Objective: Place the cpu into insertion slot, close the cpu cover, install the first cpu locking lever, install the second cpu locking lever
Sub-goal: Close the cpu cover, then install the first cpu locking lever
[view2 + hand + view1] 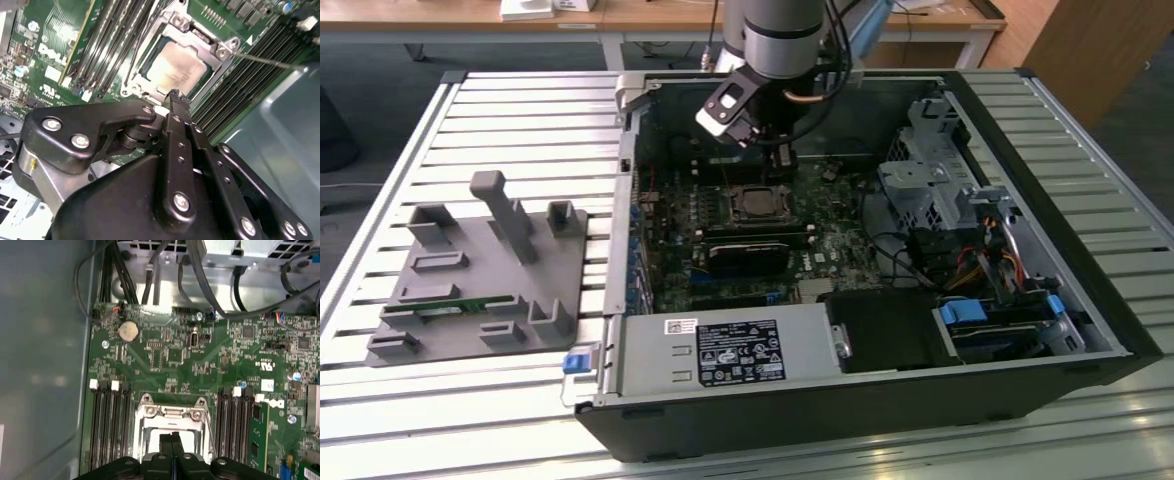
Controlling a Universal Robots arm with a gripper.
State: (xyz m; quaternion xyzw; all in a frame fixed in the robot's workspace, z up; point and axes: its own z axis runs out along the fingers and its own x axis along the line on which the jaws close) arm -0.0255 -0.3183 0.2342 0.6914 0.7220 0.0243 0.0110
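Note:
The cpu (176,70), a dull silver square, lies in the insertion slot (754,204) on the green board. The cpu cover (200,40), a silver frame, lies flat around it, and it shows too in the first wrist view (170,412). A thin locking lever rod (270,61) runs out from one socket corner across the memory slots. My gripper (175,96) hangs just above the socket's edge, fingers pressed together and holding nothing. It also appears in the exterior view (778,158) and the first wrist view (173,436).
The open computer case (1014,100) walls the board in on all sides. Long black memory slots (107,425) flank the socket. A drive cage and cables (934,190) stand at the exterior view's right, and a grey fixture plate (480,270) at its left.

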